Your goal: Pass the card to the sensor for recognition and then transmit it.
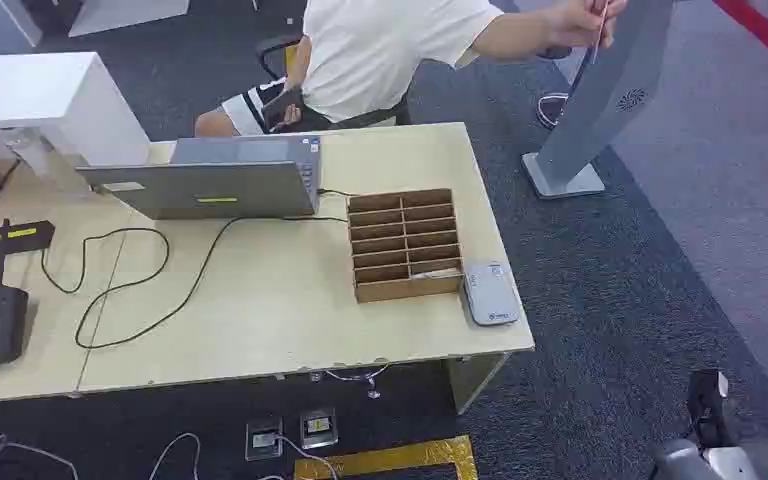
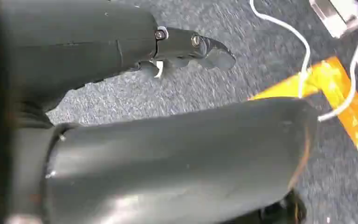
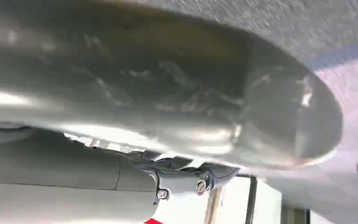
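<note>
The card [image 1: 600, 25] sits at top right of the head view, thin and upright in a person's hand [image 1: 585, 22], beside the curved grey stand [image 1: 610, 95]. My right hand [image 1: 720, 455] hangs low at bottom right, the nearer one; whether my hands are open, I can't tell. The flat grey sensor [image 1: 488, 292] lies beside the ribbed wooden tray [image 1: 403, 245].

The right hand [image 3: 168, 107] lies close to the camera: its thick grey thumb [image 3: 270, 116] runs across the frame, with darker fingers [image 3: 186, 179] beside it, nothing visibly held. Beyond it lies grey carpet [image 3: 317, 28] with a paler strip [image 3: 354, 93].
</note>
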Controlling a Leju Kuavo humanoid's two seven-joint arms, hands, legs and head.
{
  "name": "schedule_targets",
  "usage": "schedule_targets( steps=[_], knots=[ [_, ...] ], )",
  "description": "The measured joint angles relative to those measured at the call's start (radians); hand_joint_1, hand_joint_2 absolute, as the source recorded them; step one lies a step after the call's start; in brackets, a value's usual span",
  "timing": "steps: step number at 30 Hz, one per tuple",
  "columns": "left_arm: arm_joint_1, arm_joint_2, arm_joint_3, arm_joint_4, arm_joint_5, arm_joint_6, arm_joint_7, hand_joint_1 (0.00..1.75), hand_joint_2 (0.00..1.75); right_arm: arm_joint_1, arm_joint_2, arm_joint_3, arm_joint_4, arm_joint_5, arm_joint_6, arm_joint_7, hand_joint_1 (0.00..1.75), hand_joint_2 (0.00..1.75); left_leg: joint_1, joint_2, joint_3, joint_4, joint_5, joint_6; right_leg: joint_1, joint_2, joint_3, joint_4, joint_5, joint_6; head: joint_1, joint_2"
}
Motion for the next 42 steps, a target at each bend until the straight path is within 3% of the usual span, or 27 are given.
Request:
schedule_targets(
  steps=[12, 13, 21, 30, 36, 42],
  knots=[
    [0.0, 0.001, 0.018, 0.0, 0.0, 0.0, -0.001, 0.0, 0.0, -0.154, -0.123, 0.129, -0.001, 0.001, -0.003, 0.034, 0.0, 0.0, -0.001, -0.001, 0.0, 0.0, 0.0, 0.0, -0.001, -0.001, 0.0, 0.0, 0.0, 0.001, 0.0, 0.0],
    [0.001, 0.001, 0.019, 0.0, 0.0, 0.0, -0.003, 0.0, 0.0, -0.171, -0.133, 0.141, -0.001, 0.001, -0.002, 0.039, 0.0, 1.75, -0.001, -0.001, -0.001, 0.0, 0.0, 0.001, -0.001, -0.001, 0.001, 0.0, 0.0, 0.001, 0.001, 0.0],
    [0.004, 0.0, 0.022, 0.0, 0.0, 0.0, -0.02, 0.0, 0.0, -0.401, -0.206, 0.312, -0.003, 0.003, 0.031, 0.074, 0.0, 1.75, -0.004, -0.002, -0.001, 0.0, 0.002, 0.004, -0.003, -0.004, 0.0, 0.002, 0.001, 0.001, 0.0, 0.0],
    [0.005, 0.002, 0.022, 0.0, 0.0, 0.0, -0.047, 0.0, 0.0, -0.624, -0.216, 0.482, -0.004, 0.003, 0.029, -0.006, 0.0, 1.75, -0.005, -0.002, -0.002, 0.0, 0.003, 0.004, -0.004, -0.004, -0.001, 0.003, 0.001, 0.001, 0.0, 0.0],
    [0.004, 0.002, 0.02, 0.0, -0.001, 0.0, -0.07, 0.0, 0.0, -0.73, -0.12, 0.628, -0.004, 0.003, 0.036, -0.043, 0.0, 1.75, -0.003, -0.002, -0.002, 0.0, 0.004, 0.003, -0.003, -0.003, 0.0, 0.005, 0.001, 0.001, 0.0, 0.0],
    [-0.015, 0.027, -0.019, 0.0, 0.0, 0.0, -0.068, 0.0, 0.0, -0.767, 0.053, 0.815, -0.01, 0.001, 0.081, -0.032, 0.0, 1.75, -0.002, -0.005, -0.002, 0.0, 0.006, 0.001, -0.002, -0.005, -0.002, 0.006, 0.002, 0.0, 0.0, 0.0]
  ],
)
